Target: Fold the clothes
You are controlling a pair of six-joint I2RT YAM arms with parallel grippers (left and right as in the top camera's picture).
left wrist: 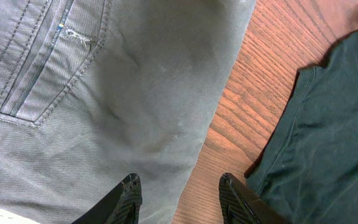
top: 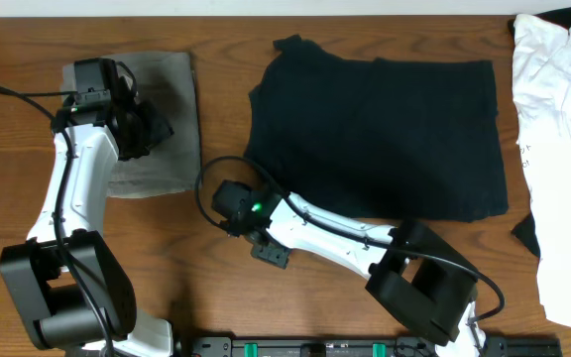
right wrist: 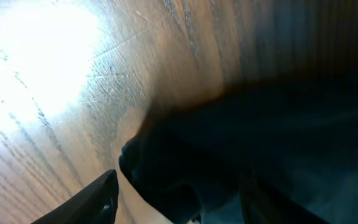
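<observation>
- Black T-shirt (top: 385, 129) lies spread flat, centre, toward the far side.
- Right gripper (right wrist: 176, 202), jaws parted, straddles its near-left corner.
- Left gripper (left wrist: 179, 196), jaws parted and empty, over grey-green trousers (left wrist: 104, 93), far left.

Overhead, the light is even and fairly bright, coming from above, and the table (top: 365, 20) shows a warm, clear grain. The white garment (top: 563, 149) at the right edge is nearly washed out, while the shirt (top: 385, 129) is so dark that its folds barely read. Soft shadows hug the right arm (top: 325, 233). The left wrist view is sharp: stitching on the trousers (left wrist: 73, 124) is crisp, with a broad soft shadow across their upper middle. The right wrist view is blurred throughout. Glare blows out the wood at top left, and the shirt is a murky, out-of-focus mass.
</observation>
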